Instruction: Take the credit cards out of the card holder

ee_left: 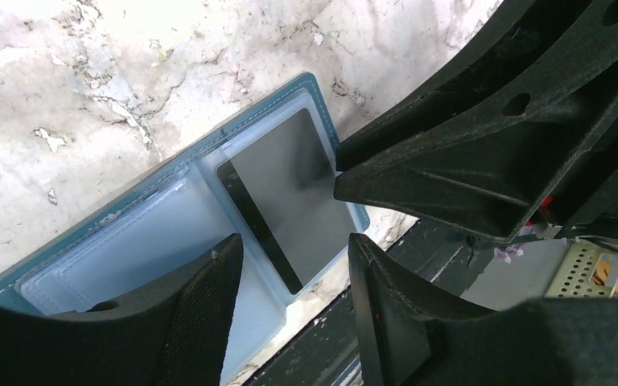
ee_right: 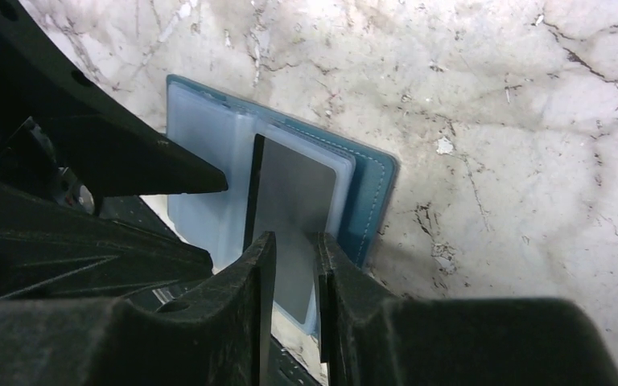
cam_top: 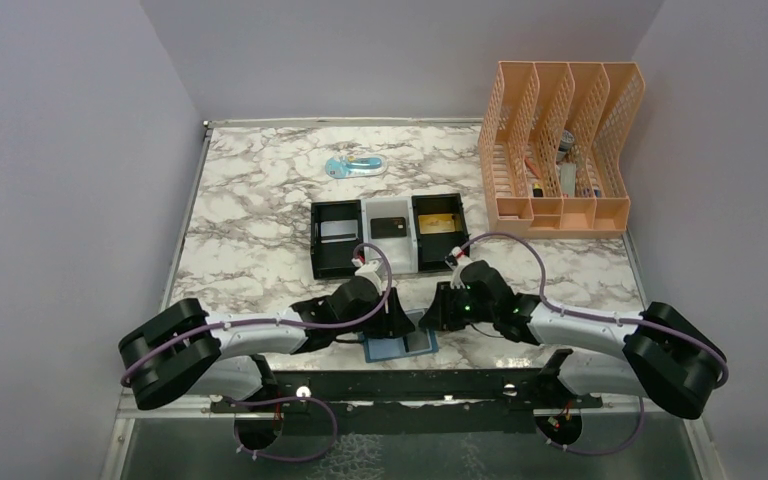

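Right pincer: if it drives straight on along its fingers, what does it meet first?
The dark card, sleeved in the card holder, just ahead of the right pincer; whether they touch is unclear.

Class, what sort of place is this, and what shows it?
Likely a robot test bench: table boxed by plain walls, left arm and right arm bolted at its edge, a file rack.

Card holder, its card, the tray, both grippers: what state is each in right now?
card holder, open flat, inside facing up.
dark card, lying in the holder's clear sleeve, not yet out.
tray, black card in the middle compartment, gold card in the right one.
left gripper, open, astride the dark card's end.
right gripper, narrowly open over the dark card's edge.
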Tool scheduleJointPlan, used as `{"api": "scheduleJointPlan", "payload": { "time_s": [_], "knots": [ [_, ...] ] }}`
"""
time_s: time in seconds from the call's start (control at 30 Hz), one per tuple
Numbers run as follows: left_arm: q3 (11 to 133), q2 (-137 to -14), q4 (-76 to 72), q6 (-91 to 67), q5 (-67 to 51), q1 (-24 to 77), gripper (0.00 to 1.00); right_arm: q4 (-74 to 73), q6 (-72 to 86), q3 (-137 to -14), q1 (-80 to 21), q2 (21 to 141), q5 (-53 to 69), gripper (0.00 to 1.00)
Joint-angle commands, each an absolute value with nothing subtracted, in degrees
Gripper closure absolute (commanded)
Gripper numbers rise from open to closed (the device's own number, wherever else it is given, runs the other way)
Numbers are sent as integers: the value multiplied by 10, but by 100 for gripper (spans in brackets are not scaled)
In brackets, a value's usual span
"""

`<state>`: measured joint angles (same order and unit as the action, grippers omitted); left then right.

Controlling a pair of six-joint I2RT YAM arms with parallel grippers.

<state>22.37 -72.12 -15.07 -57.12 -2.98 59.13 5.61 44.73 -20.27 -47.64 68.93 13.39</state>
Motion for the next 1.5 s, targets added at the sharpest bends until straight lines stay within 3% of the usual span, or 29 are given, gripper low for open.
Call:
{"api": "scheduleJointPlan", "payload": {
  "time_s": [0.0, 0.73, 1.17, 1.47],
  "knots": [
    [236, -733, -171, -572, -28, 597, 47, 49, 436, -206, -479, 706, 143, 76],
    [184, -755, -217, -626, -11, 599, 63, 106, 472, -143, -478, 763, 131, 81],
    [167, -741, -239, -638, -6, 601, 90, 108, 469, -147, -478, 771, 129, 81],
    [153, -724, -237, -641, 1, 601, 91, 112, 468, -149, -478, 781, 130, 81]
  ]
}}
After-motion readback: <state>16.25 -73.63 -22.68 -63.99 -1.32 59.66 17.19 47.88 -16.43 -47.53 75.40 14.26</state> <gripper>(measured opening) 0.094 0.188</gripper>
